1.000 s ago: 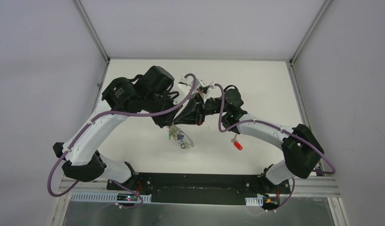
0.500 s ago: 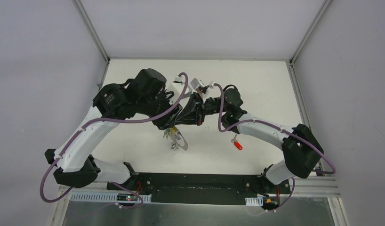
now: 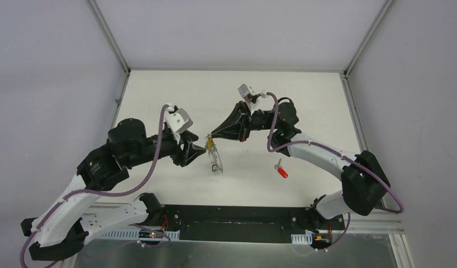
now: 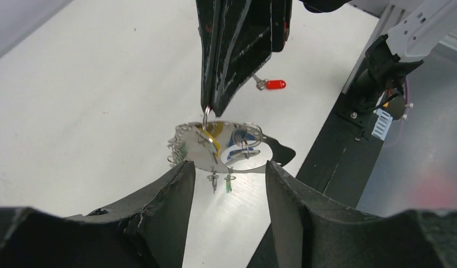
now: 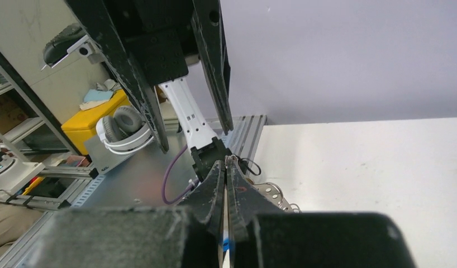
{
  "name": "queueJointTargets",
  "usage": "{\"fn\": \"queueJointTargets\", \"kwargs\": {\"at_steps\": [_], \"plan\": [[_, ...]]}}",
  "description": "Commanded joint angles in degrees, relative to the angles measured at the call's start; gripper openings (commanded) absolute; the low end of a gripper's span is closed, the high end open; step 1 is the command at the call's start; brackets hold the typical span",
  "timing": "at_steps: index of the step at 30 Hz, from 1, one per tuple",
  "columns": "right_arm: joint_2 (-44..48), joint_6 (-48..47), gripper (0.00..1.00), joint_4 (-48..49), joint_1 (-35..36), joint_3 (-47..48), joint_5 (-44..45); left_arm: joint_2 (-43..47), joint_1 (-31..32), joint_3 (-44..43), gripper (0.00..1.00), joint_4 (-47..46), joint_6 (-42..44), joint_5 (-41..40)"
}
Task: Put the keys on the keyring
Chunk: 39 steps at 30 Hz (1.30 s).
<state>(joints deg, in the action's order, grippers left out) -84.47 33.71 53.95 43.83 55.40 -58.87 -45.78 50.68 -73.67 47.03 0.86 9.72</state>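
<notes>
My right gripper (image 3: 211, 135) is shut on the top of the keyring (image 3: 215, 158), a grey metal hoop that hangs below it above the table. In the left wrist view its dark fingers (image 4: 237, 56) pinch the keyring (image 4: 195, 155) from above. Keys with yellow (image 4: 218, 135) and green (image 4: 228, 183) tags dangle from it. A red-tagged key (image 3: 281, 172) lies on the table to the right, apart from both grippers. My left gripper (image 3: 194, 152) stands open just left of the hoop, its fingers (image 4: 159, 206) with nothing between them. The right wrist view shows the shut right gripper (image 5: 227, 163) and the hoop's edge (image 5: 271, 192).
A white tabletop (image 3: 304, 111) is framed by grey walls and metal rails. A black base plate (image 3: 232, 223) runs along the near edge. Purple cables (image 3: 153, 167) loop along both arms. Beyond the table, the right wrist view shows a yellow box (image 5: 95, 120) and headphones (image 5: 125, 131).
My left gripper has opened, let go of the key bundle and turned. The keyring now hangs from the right gripper alone, which has shifted slightly.
</notes>
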Motion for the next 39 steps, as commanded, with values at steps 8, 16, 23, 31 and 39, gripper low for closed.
{"fn": "queueJointTargets", "kwargs": {"at_steps": [8, 16, 23, 31, 39], "plan": [[3.73, 9.50, 0.00, 16.80, -1.92, -0.34, 5.04, 13.89, 0.39, 21.37, 0.49, -32.99, 2.20, 3.73], [4.05, 9.78, 0.00, 16.80, -1.91, -0.37, 4.16, 15.72, 0.38, 27.10, 0.43, -44.09, 6.27, 3.14], [3.83, 9.88, 0.00, 16.80, -1.92, -0.37, 3.94, 13.73, 0.44, 26.21, 0.38, -43.75, 8.67, 1.82], [3.78, 9.97, 0.00, 16.80, -1.91, -0.38, 3.59, 13.49, 0.39, 26.66, 0.26, -41.73, 9.08, -0.98], [3.63, 10.06, 0.00, 16.80, -1.91, -0.46, 3.67, 14.69, 0.38, 27.76, 0.07, -42.56, 8.30, -2.09]]}}
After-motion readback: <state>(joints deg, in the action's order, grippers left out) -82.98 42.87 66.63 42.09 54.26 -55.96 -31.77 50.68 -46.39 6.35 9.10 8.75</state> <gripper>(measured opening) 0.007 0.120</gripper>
